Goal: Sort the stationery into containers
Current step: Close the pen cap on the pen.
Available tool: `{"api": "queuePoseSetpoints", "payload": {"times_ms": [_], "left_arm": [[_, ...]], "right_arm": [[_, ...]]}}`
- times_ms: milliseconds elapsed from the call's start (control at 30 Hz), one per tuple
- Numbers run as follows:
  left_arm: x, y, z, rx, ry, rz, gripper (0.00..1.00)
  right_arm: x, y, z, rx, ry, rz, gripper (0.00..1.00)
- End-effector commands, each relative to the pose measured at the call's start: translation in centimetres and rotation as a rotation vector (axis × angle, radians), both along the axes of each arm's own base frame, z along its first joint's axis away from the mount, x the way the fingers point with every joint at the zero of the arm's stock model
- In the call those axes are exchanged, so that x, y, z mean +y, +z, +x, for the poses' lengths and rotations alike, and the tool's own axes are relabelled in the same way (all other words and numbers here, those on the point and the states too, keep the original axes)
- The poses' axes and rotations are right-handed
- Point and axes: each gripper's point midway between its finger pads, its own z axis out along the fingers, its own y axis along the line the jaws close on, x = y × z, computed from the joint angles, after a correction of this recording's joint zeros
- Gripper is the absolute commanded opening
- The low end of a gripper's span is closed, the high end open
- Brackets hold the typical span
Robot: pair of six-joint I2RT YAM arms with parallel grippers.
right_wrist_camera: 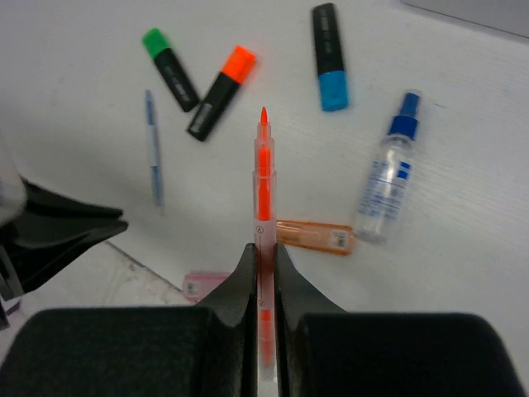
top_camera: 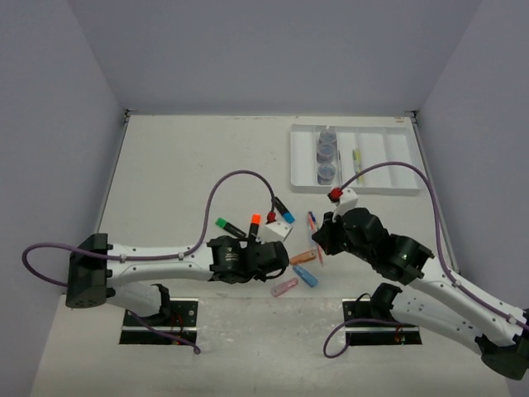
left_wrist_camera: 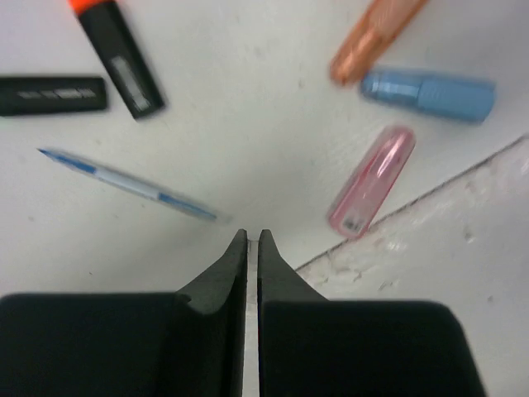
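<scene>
Clear plastic over a bright core is how the thin orange pen (right_wrist_camera: 264, 174) looks. My right gripper (right_wrist_camera: 263, 252) is clamped on its barrel, and the pointed orange tip sticks out well past my fingertips. I hold it above the table (top_camera: 182, 165), on the near side of the white divided tray (top_camera: 401, 157) and well apart from it. My left gripper (left_wrist_camera: 252, 240) has its jaws pressed together with nothing between them, and it sits farther from the tray than my right one.

Inside the tray, the second long compartment from its left end holds what look like three round grey-blue jars (top_camera: 327, 153) in a row, though the overhead view is too soft to be certain. A yellow-green pen (top_camera: 359, 157) lies lengthwise in the neighbouring compartment.

Everything else lies loose on the table, outside the tray and on its near side. Of the three black markers, the blue-capped highlighter (right_wrist_camera: 328, 56) is closest to the tray. The orange-capped highlighter (right_wrist_camera: 219, 93) comes next, and the green-capped highlighter (right_wrist_camera: 169, 69) is farthest. A thin blue pen (right_wrist_camera: 153, 149) lies just beside those last two. A small clear spray bottle (right_wrist_camera: 387, 178) with a blue top lies on its side. The orange capsule piece (right_wrist_camera: 314, 236), blue capsule piece (left_wrist_camera: 430, 89) and pink capsule piece (left_wrist_camera: 372, 192) are clustered together, translucent and rounded at the ends.
</scene>
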Motion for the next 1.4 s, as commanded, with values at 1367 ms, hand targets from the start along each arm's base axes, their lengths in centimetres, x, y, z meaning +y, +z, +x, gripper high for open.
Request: {"api": "queuePoseSetpoints", "payload": {"times_ms": [1367], "left_arm": [[3.2, 22.3, 3.4, -0.495, 0.168, -1.283, 0.0]], "right_arm": [[13.0, 10.7, -6.3, -0.139, 0.377, 0.625, 0.0]]}}
